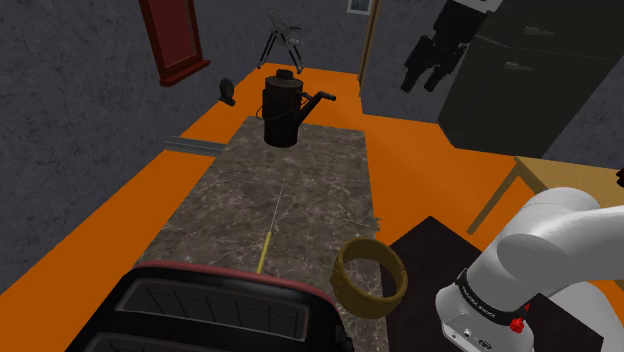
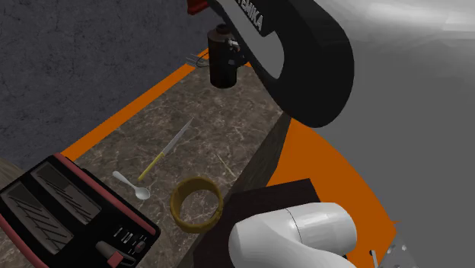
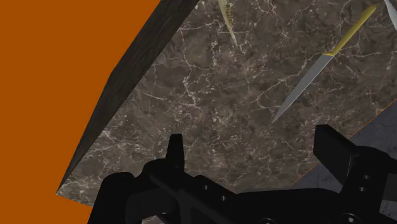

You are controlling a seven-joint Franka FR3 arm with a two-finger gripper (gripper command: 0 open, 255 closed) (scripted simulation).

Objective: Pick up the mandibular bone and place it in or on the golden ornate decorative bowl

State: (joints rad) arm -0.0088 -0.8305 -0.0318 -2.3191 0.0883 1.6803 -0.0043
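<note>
On the marble table [image 3: 210, 114], the bone [image 3: 228, 24] lies well beyond parted fingers [image 3: 175, 151].

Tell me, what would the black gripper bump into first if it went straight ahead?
The gripper would probably hit the bare dark marbled tabletop first; it lies straight ahead between the open fingers. The yellow-handled knife lies off to one side. Depth is unclear.

The pale yellowish, slender, tapering bone [image 3: 226, 20] is lying flat on the dark marbled tabletop [image 3: 210, 114], partly cut off at the wrist view's border, so its full shape cannot be told. The golden, round, open-topped ornate bowl [image 1: 370, 277] [image 2: 196, 203] is standing upright at the tabletop's edge beside the stand, well apart from the bone.
</note>
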